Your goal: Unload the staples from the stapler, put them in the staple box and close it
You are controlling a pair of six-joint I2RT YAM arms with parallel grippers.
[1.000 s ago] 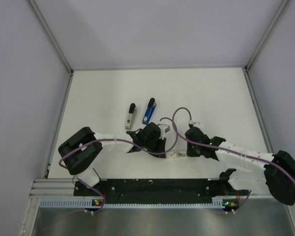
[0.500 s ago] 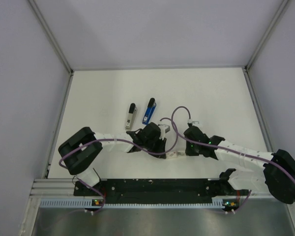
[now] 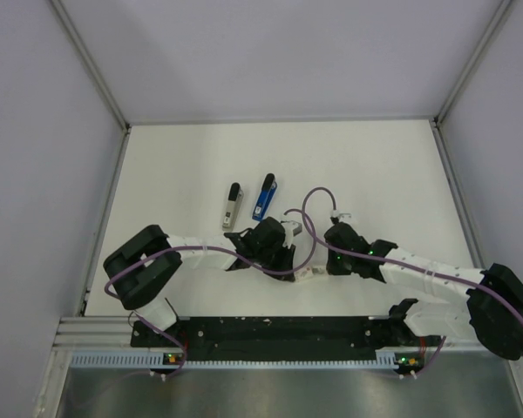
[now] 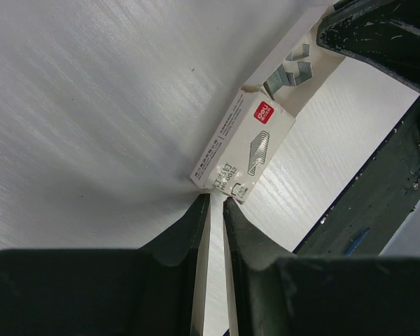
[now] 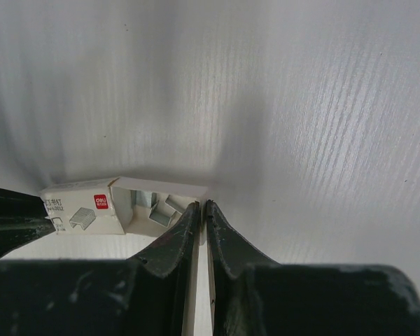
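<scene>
A white counter is walled in by pale panels. Nearest, a small white cardboard staple box, open on loose silver staples, is flanked by both arms. The left jaws and the right jaws are each drawn almost closed at its ends, though a pinch cannot be confirmed. Beyond, the slim bright-blue stapler lies ungripped beside a silver-and-black bar. Box-handling is judged under way; next, the stapler must be reached and opened. Its contents cannot be made out.

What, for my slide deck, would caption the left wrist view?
Left claw pinches a white staple box by its near end; staples show at its open far end.
</scene>
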